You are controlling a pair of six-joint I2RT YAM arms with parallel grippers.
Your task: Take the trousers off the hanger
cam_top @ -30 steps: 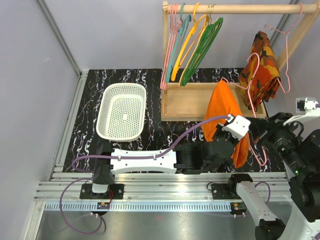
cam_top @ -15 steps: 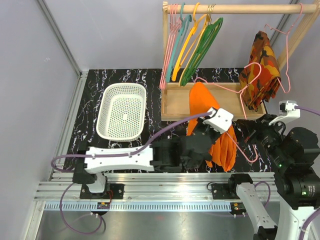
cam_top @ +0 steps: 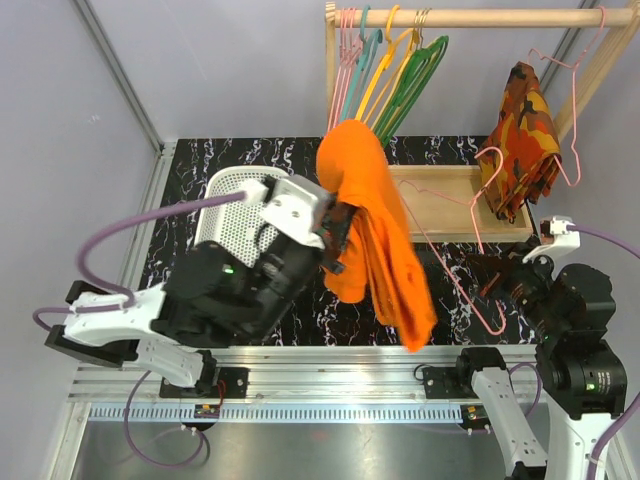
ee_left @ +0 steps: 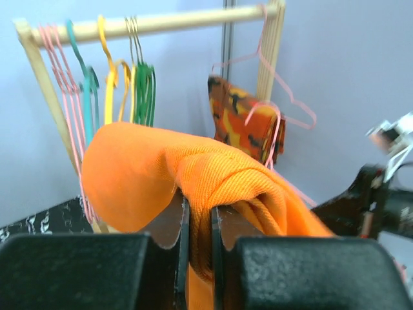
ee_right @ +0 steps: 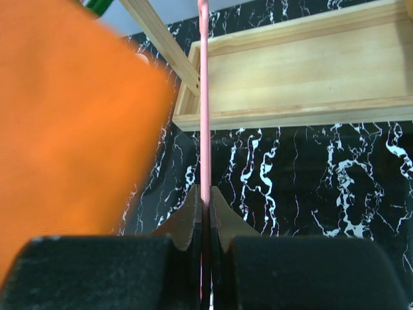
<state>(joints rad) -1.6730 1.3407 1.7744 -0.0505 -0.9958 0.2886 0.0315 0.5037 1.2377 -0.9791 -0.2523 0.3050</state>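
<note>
My right gripper was clamped on the thin wire of the hanger, well above the table's right side. My left gripper was pinched shut on a fold of the trousers, raised above the table between the basket and the wooden tray — the hem drooped close beside the wire. To do this well, I judged, I should brace the hanger and draw the cloth up and leftward — away from the rack — until the hem cleared.
</note>
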